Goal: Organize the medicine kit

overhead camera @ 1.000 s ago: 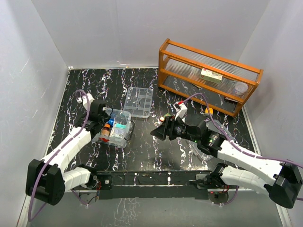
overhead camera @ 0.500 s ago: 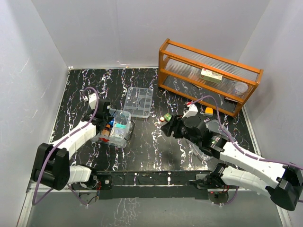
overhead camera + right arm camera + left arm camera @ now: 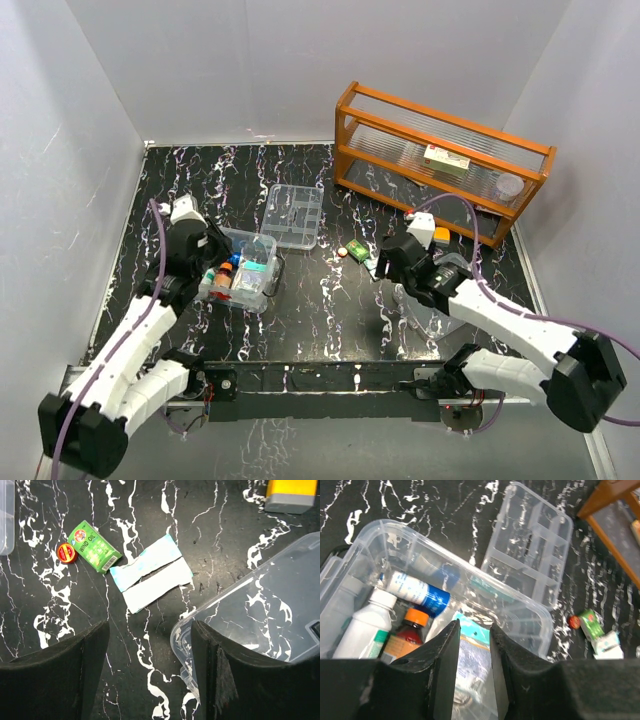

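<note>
Moved: right arm has drawn back toward its own side, away from the kit; left wrist has swung outward.
Left: left fingers (image 3: pixel 445 655) show a narrow gap, nothing between, over the medicine kit box (image 3: pixel 470 575).
Right: right fingers (image 3: pixel 85 655) are spread wide, empty.
Kit parts: divided tray (image 3: pixel 292 214) just behind the box; lid (image 3: pixel 270 610) beside the right fingers.
Relation: sachets (image 3: pixel 150 572) lie just ahead of the right fingers, long axes slanting; right arm nearer, box off to their left.
Views: right wrist alone reads the green carton (image 3: pixel 94 546); left wrist shows bottles (image 3: pixel 415 591) inside closest.
</note>
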